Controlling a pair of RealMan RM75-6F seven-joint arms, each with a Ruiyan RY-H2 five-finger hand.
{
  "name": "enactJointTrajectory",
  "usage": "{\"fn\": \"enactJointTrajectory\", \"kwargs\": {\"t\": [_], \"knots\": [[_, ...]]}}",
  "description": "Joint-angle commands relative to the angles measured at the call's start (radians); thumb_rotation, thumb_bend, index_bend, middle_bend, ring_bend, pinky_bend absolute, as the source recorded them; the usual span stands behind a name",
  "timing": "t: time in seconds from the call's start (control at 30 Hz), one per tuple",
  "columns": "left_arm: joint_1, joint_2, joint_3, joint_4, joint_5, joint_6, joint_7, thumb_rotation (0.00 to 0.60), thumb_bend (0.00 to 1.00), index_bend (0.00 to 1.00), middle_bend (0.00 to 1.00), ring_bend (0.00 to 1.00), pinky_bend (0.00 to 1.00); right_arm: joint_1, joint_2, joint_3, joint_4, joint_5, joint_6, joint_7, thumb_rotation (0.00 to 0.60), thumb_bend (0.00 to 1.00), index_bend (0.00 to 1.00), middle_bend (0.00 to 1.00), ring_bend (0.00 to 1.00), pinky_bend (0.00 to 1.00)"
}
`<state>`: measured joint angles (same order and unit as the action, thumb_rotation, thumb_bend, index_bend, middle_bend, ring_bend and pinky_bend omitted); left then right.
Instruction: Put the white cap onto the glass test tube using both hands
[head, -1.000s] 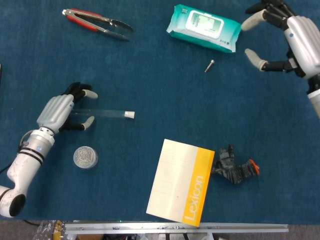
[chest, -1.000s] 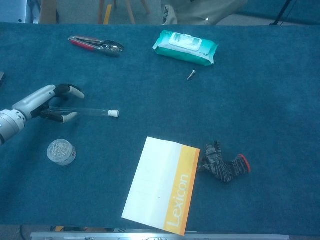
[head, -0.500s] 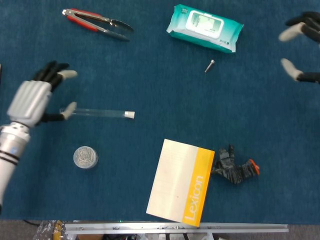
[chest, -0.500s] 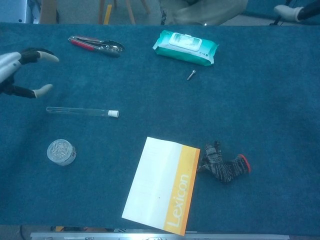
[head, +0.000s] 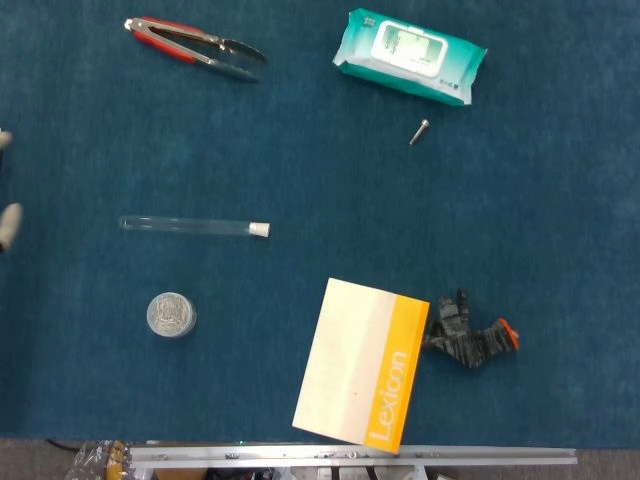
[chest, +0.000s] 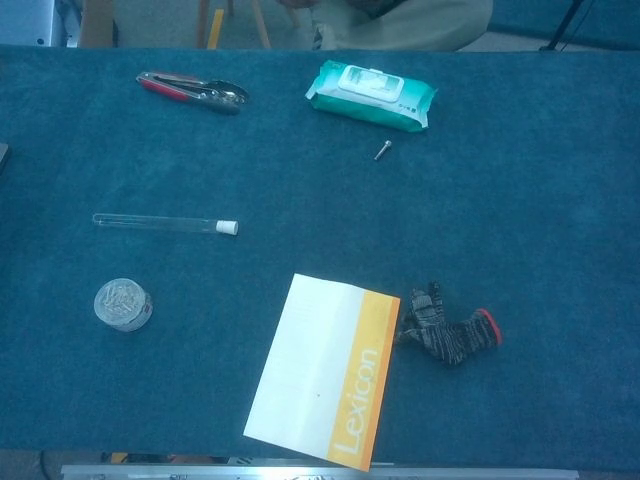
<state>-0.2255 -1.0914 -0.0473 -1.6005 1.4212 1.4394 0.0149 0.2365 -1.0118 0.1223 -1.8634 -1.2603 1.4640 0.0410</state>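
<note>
The glass test tube (head: 185, 226) (chest: 155, 222) lies flat on the blue cloth, left of the middle. The white cap (head: 260, 229) (chest: 228, 227) sits on its right end. Nothing touches the tube. Of my left hand (head: 6, 190) only two pale fingertips (head: 9, 226) show at the head view's left edge, spread well apart and holding nothing, far left of the tube. The chest view does not show it. My right hand is out of both views.
Red-handled tongs (head: 190, 45) lie at the back left, a teal wipes pack (head: 408, 55) at the back, with a small screw (head: 419, 131) near it. A round clear tub of cotton swabs, a Lexicon booklet (head: 364, 362) and a dark glove (head: 468, 338) lie toward the front.
My left hand let go of the tube and pulled away left, almost out of the head view. My right hand withdrew out of frame at the upper right. The tube stayed put.
</note>
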Motion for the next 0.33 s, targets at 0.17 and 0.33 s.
{"fn": "enactJointTrajectory", "kwargs": {"t": [0.17,0.33], "knots": [[0.090,0.028,-0.005,-0.016,-0.039,0.116,0.083,0.523,0.35,0.18,0.12,0.00,0.11,-0.097,-0.035,-0.037,0.077,-0.037,0.101,-0.020,0.600,0.27,0.41,0.28,0.13,0.27],[0.115,0.038,-0.014,-0.028,-0.049,0.140,0.092,0.525,0.35,0.18,0.12,0.00,0.11,-0.117,-0.047,-0.028,0.088,-0.030,0.098,0.002,0.600,0.27,0.41,0.28,0.13,0.27]]}}
